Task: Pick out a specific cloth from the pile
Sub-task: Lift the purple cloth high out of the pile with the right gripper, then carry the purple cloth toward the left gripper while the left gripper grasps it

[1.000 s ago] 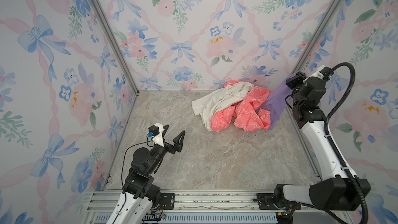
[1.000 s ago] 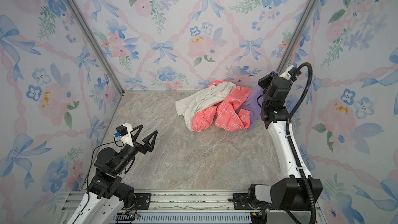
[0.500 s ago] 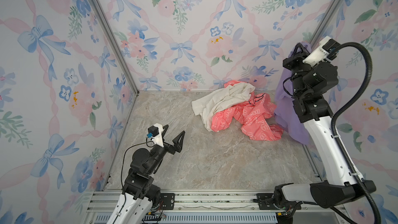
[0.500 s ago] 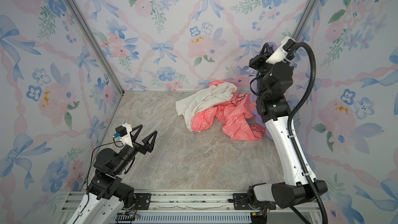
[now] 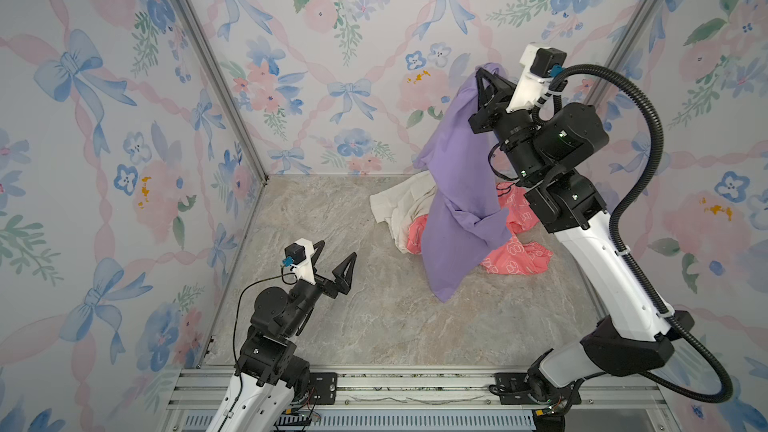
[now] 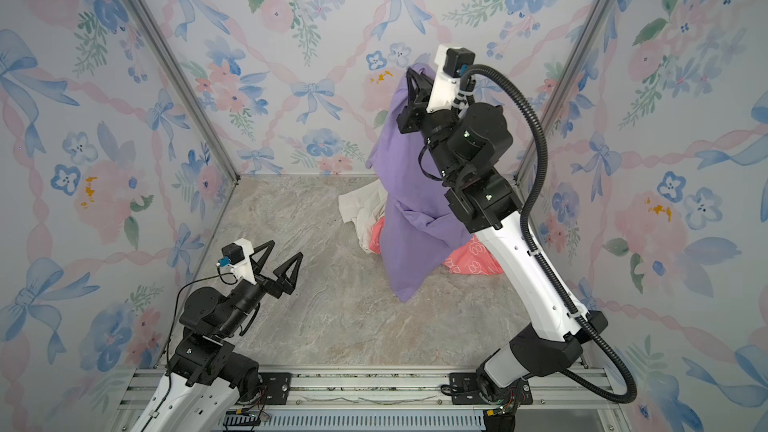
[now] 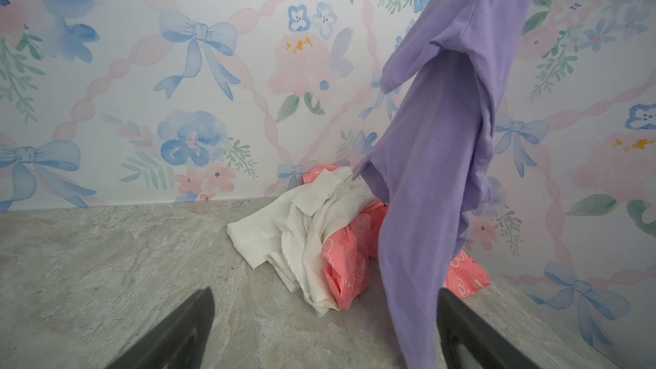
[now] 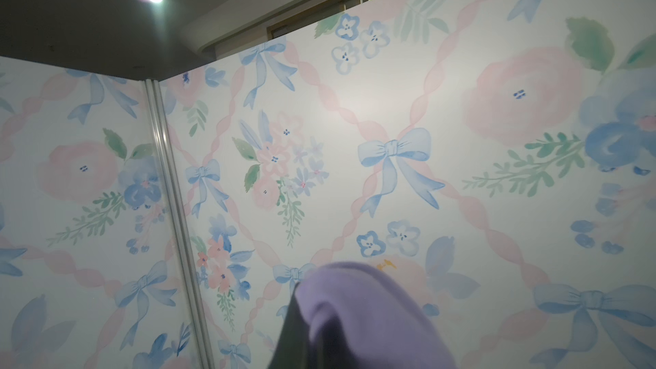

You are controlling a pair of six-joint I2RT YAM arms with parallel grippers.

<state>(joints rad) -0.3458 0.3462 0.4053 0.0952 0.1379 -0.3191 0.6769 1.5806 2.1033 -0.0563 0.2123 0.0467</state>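
Currently on record at this station:

1. Plain lavender-purple cloth of thin soft fabric [image 5: 461,201]. It hangs in one long drape from the right tool [image 5: 487,76], high at the far right in front of the floral back wall [image 5: 353,56]. Its lower end falls on the near side of the pile. Whether that end touches the grey marbled worktop [image 5: 332,326] cannot be told.

2. Right tool. The jaws are together, clamped on the upper edge of the lavender cloth. The fabric folds over the tips, and the right wrist view shows it bunched against one dark finger [image 8: 294,331].

3. Left tool [image 5: 337,250]. The jaws stand wide apart and hold nothing. It is raised at the near left, well apart from all fabric and pointing toward the pile.

4. The pile [image 7: 312,243], at the far right of the worktop. It is made up of a crumpled cream-white garment [image 7: 280,228] and a coral-pink cloth with white prints [image 7: 346,260]. Both lie on the worktop, and neither appears caught up in the lift.

Step in hand, as judged: lifting the chosen cloth out of the pile, which is largely done.

Next move calls for:
- Keeping the clamp firm.
- Carrying the drape clear of the pile toward open worktop on the left.
- Watching that the trailing end does not drag the coral-pink cloth.
- Lowering the cloth and letting go.
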